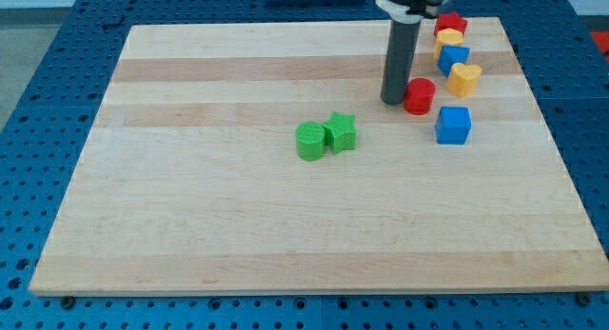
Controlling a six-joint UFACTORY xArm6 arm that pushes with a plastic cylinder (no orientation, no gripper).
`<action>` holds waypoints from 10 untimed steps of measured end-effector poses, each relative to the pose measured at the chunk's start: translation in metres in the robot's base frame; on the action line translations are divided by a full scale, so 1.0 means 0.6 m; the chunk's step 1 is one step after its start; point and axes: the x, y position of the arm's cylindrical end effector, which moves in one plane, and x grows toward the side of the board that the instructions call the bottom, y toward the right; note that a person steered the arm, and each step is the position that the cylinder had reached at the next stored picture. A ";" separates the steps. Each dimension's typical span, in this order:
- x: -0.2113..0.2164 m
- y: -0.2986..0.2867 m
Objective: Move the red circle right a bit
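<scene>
The red circle (419, 96) is a short red cylinder on the wooden board (238, 225), toward the view's upper right. My tip (393, 100) rests on the board right against the circle's left side, touching or nearly so. A blue cube (453, 125) lies just to the lower right of the red circle. A yellow heart (464, 79) lies to its upper right.
A column of blocks stands near the view's top right: a red star (451, 25), a yellow block (447, 39) and a blue block (453, 57). A green circle (309, 141) and a green star (341, 132) sit together near the board's middle.
</scene>
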 end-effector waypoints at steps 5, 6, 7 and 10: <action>0.043 -0.053; 0.016 -0.063; -0.004 -0.048; -0.007 0.051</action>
